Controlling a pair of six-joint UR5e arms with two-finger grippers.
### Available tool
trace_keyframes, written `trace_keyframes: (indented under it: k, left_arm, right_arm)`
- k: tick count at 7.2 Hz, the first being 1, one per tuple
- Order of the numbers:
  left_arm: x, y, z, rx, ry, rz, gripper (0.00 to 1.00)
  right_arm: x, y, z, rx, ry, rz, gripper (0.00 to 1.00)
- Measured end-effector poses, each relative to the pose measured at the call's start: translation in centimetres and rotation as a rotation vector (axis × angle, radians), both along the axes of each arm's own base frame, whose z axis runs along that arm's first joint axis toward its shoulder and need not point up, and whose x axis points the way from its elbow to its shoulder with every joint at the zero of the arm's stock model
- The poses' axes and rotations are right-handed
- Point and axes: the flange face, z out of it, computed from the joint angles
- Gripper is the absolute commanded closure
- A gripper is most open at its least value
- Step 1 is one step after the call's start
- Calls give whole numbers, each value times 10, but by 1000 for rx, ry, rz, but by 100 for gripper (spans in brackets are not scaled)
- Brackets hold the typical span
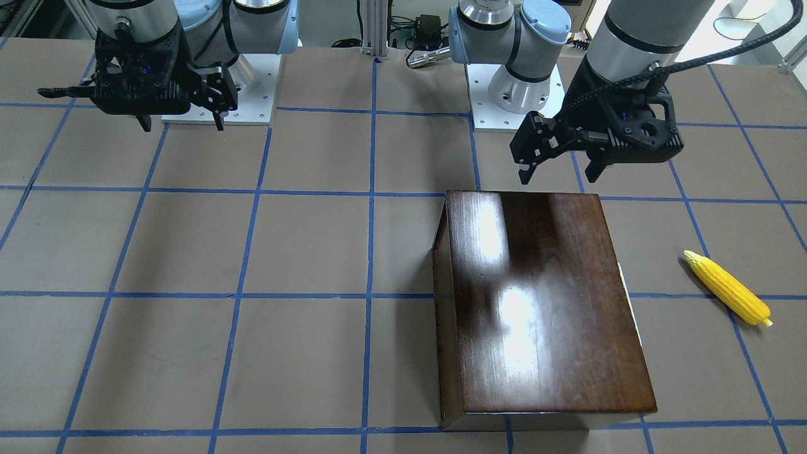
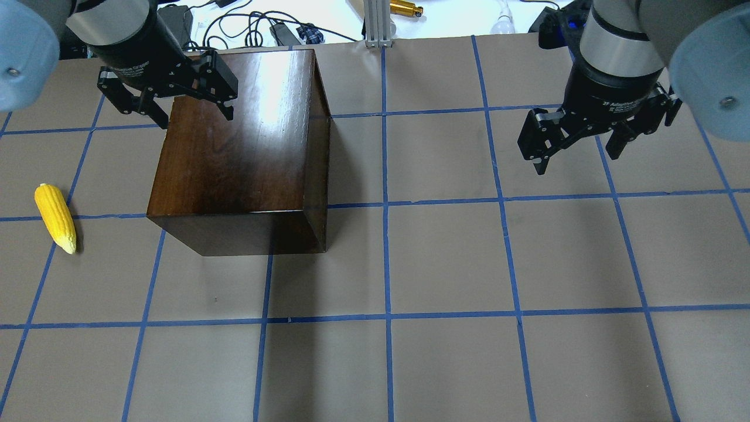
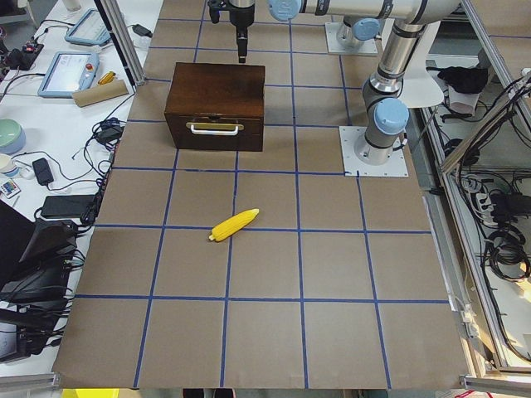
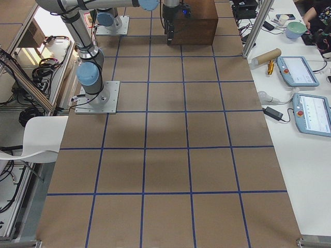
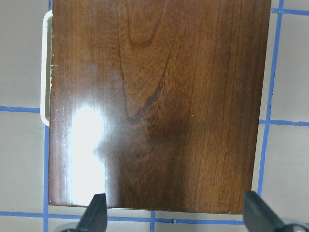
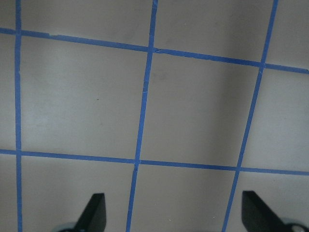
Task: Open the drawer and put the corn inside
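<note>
The box (image 2: pixel 234 146) stands nearer the tabletop's edge opposite the robot, left of centre, its shut drawer (image 3: pixel 214 137) facing the left edge; rigid and glossy, it likely yields only to a pull on the handle (image 3: pixel 215 128). The left gripper (image 2: pixel 195 117) and right gripper (image 2: pixel 577 161) hang with jaws apart, empty. The corn (image 2: pixel 55 218) lies between box and left edge, tip toward the robot's edge, long axis roughly along the left edge; probably light, stiff, roll-prone, so pinch mid-cob.
</note>
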Motion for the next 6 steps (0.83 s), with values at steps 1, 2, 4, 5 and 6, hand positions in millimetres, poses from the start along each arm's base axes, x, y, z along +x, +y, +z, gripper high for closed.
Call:
trace_keyframes:
  k: [1,2,4,5,6]
  left_arm:
    - [1,0,0,1,0,1,0]
    - [1,0,-1,3,-2,-1,0]
    - [2,-1,-2,6,-3,-8,0]
    - [2,-1,-2,6,-3,-9,0]
    - [2,0,-2,6,-4,-9,0]
  right_arm:
    - [0,0,0,0,0,0,0]
    - [0,0,0,0,-1,0,0]
    - [0,0,0,-1,0,0,0]
    - [0,0,1,-1,0,0,0]
    - [0,0,1,-1,-1,0,0]
